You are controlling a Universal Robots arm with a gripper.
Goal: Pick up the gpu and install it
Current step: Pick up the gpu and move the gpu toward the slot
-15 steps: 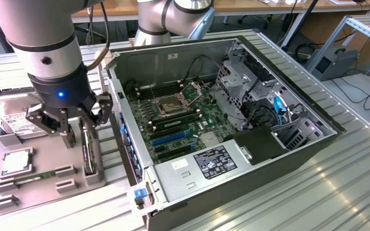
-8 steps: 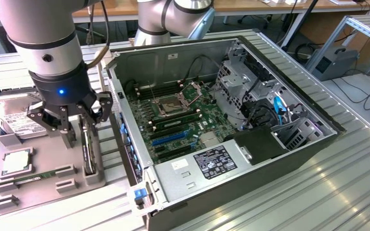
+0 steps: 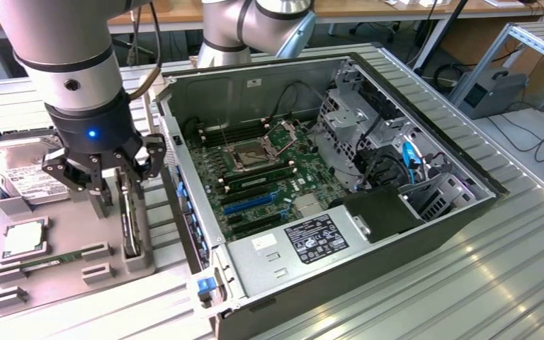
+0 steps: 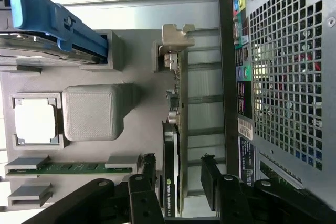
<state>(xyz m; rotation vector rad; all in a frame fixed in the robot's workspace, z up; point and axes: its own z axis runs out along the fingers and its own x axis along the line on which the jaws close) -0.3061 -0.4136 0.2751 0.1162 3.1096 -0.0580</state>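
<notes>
The gpu (image 3: 133,225) stands on its edge in a slot of the grey holder plate (image 3: 64,280), at the exterior view's left of the open computer case. In the wrist view the gpu (image 4: 173,140) shows as a thin dark card, its silver end bracket (image 4: 175,38) at the far end. My gripper (image 3: 116,195) is lowered over the card and open. Its two black fingers (image 4: 147,170) stand one on each side of the card's near end, with a small gap on both sides. Nothing is gripped.
The holder plate also carries a silver hard drive (image 3: 15,177), a processor chip (image 3: 23,238) and a green memory stick (image 3: 53,260). The open case (image 3: 461,212) lies close beside it, with blue and black card slots (image 3: 246,204) on its motherboard. The case's perforated wall (image 4: 283,77) is near the gripper.
</notes>
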